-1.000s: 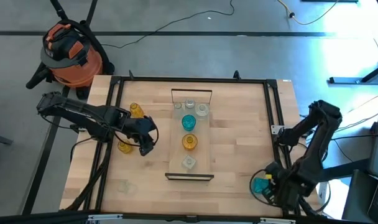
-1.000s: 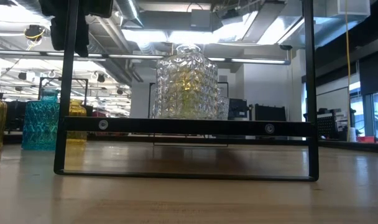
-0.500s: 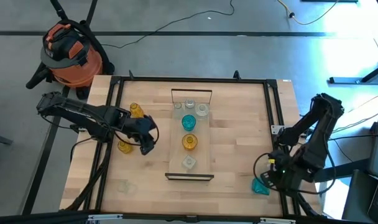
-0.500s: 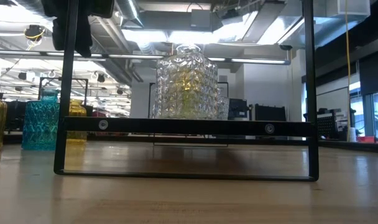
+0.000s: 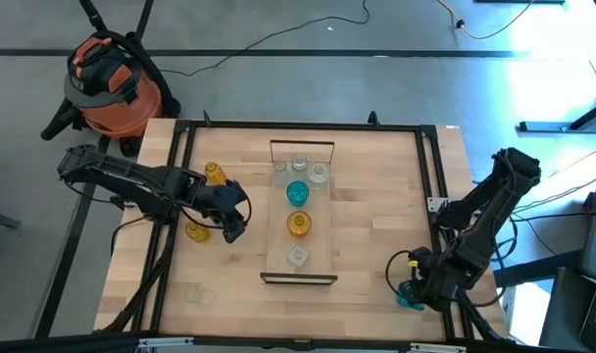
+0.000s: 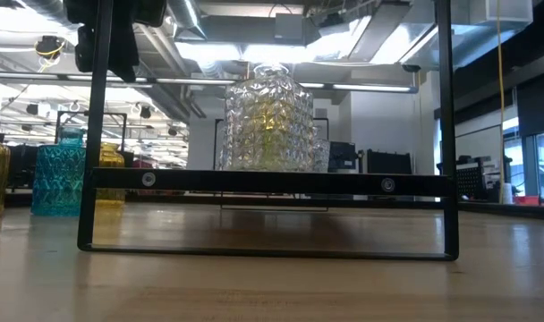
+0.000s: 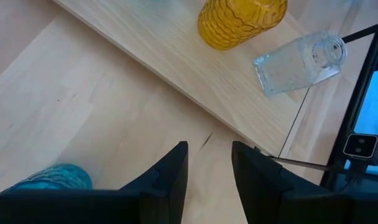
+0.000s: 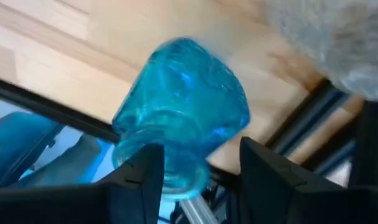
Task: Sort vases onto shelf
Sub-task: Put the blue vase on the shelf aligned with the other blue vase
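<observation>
My right jaws are down at the table's (image 5: 376, 196) near right corner, just above the dark frame rail, closing on a teal vase (image 8: 183, 106). It stands on the table, not yet gripped between my 2 fingers (image 8: 139, 177), neck end toward my wrist and the wider body sticking out past the tips. From above, the same teal vase (image 5: 408, 291) shows as a small blue patch under my wrist, well apart from the shelf (image 5: 278, 245).

My left jaws hang over bare table just left of the shelf, part open, with nothing between the fingers (image 7: 170, 177). A second teal vase (image 7: 49, 179) stands close beside them.

The shelf lies along the middle of the table. Along it stand 3 clear vases (image 5: 298, 165) clustered at the far end, then a teal one (image 5: 297, 192), an amber one (image 5: 298, 225) and a clear faceted one (image 5: 297, 257) nearest the front.

Off the shelf, on the table's left side, are 2 amber vases (image 5: 212, 174) and a clear one (image 5: 193, 292) near the front edge.
</observation>
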### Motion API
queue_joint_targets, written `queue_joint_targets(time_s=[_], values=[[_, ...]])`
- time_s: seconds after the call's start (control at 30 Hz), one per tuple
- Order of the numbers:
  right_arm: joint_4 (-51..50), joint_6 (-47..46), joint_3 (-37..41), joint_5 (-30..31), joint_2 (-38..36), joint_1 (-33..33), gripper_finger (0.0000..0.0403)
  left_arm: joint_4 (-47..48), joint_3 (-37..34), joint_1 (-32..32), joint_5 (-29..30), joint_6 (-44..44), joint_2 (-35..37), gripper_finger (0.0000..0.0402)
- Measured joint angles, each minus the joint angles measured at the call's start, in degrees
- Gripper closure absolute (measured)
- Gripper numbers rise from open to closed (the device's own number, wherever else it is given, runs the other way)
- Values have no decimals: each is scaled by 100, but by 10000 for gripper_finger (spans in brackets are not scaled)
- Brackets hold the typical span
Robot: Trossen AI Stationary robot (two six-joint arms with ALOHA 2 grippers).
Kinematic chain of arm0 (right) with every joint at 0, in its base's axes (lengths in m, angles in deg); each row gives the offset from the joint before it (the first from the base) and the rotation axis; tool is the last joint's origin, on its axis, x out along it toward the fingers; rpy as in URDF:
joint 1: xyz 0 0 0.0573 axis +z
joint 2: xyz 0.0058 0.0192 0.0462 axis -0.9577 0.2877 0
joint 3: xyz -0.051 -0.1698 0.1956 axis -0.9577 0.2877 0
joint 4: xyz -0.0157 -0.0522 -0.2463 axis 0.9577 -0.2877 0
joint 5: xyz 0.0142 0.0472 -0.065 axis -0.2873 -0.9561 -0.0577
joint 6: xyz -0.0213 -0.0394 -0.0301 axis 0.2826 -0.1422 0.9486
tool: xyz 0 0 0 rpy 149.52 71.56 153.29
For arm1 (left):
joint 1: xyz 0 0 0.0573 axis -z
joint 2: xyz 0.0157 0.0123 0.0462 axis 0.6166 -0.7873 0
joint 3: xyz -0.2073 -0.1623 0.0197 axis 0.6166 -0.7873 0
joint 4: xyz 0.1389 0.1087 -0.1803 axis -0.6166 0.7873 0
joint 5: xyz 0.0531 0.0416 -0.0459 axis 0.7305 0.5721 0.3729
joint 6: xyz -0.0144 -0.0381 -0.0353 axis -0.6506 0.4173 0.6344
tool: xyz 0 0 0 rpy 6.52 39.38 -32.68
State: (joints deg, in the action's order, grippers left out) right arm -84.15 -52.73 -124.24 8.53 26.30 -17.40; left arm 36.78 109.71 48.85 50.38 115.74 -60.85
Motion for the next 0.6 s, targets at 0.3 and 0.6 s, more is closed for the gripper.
queue_joint_targets(time_s=[0.3,0.6], values=[[505,379,130,254,1,-9,372,0,0,0,30,-25,0,285],[766,1002,48,288,1,-471,391,-2,0,0,171,-50,0,285]])
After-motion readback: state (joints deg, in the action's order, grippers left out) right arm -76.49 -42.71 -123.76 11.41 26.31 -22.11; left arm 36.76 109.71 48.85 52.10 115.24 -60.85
